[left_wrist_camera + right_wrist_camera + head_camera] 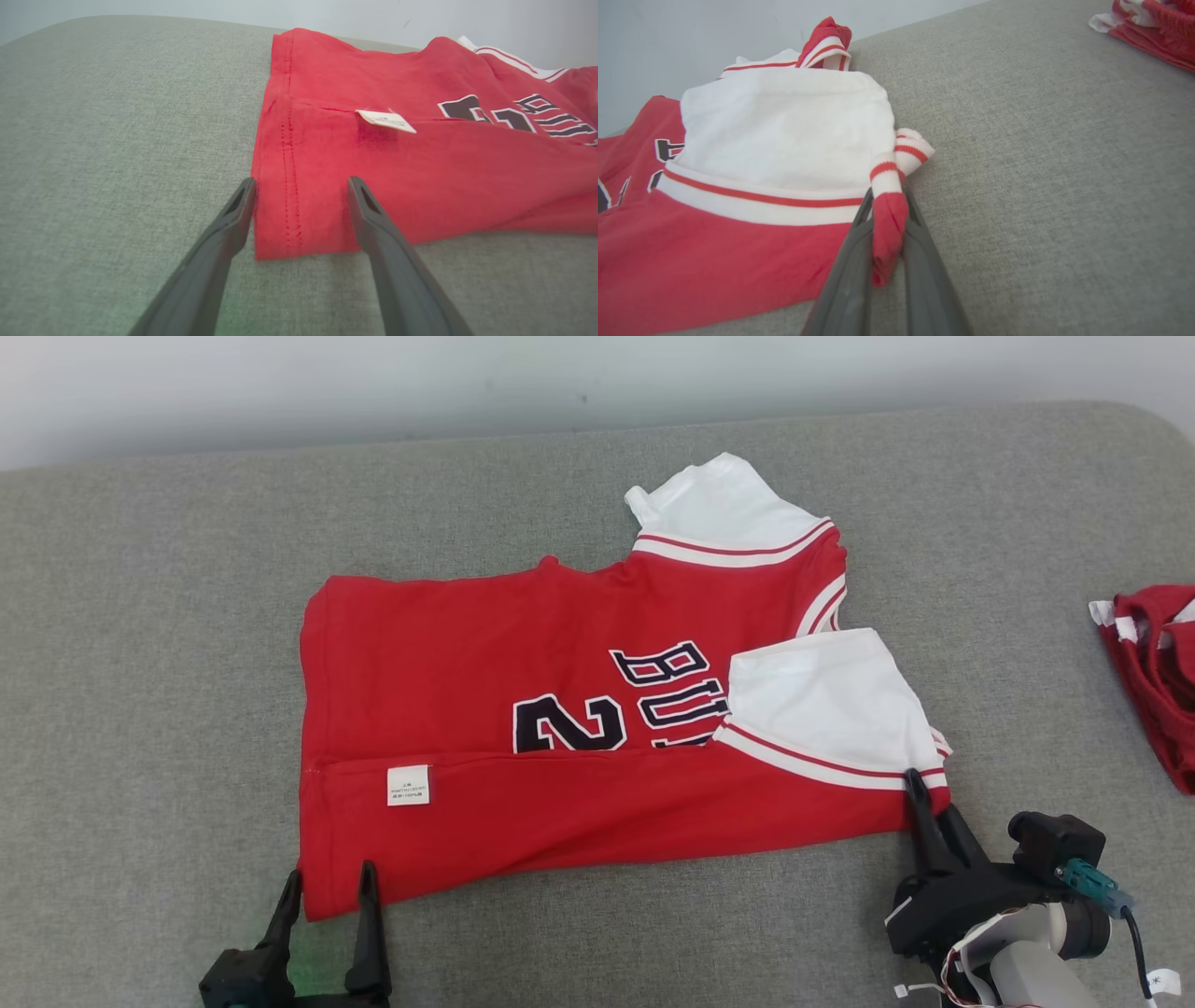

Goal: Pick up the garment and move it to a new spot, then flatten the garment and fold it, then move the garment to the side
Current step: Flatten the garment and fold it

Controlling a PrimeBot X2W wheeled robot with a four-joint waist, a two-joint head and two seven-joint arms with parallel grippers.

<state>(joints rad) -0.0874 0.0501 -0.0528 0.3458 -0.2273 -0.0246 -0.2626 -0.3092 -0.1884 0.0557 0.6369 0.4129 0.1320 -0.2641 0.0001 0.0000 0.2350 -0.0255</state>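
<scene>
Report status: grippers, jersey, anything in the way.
Right gripper shut on jersey corner. Left gripper open, jaws astride hem corner. Jersey partly folded, flat. Other red garment far right, apart.

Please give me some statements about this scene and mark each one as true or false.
1. The right hand is shut on a corner of the red and white fabric jersey. True.
2. The left hand is shut on the jersey's hem. False: it is open, with its fingers on either side of the hem corner.
3. A small white label lies on the red cloth. True.
4. The jersey lies on a wooden table. False: it lies on a grey fabric surface.
</scene>
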